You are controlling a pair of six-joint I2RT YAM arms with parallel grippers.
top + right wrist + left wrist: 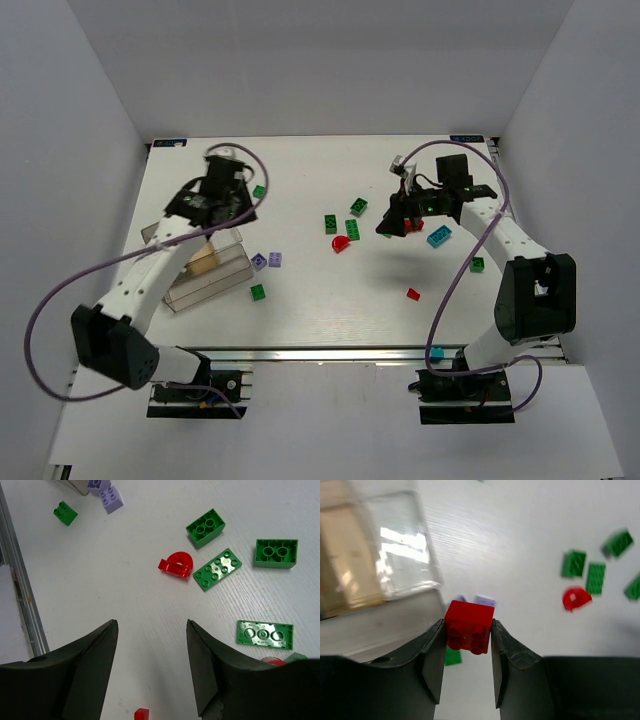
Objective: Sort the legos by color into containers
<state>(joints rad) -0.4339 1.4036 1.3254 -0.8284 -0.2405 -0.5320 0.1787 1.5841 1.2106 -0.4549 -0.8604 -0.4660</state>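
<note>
My left gripper [222,196] is shut on a red brick [469,626] and holds it above the table beside the clear container [215,285]. In the left wrist view the container's clear wall [427,555] and the tan block [340,575] inside it lie at upper left. My right gripper [152,625] is open and empty above bare table, near the middle right in the top view [392,226]. A rounded red piece [176,565] and green bricks [205,527] lie beyond its fingertips.
Loose bricks lie scattered: green ones [352,229] mid-table, one [258,291] by the container and one [478,264] at right, two purple [267,261], a teal one [439,236], a small red one [413,293]. Another teal brick [436,353] sits on the front rail.
</note>
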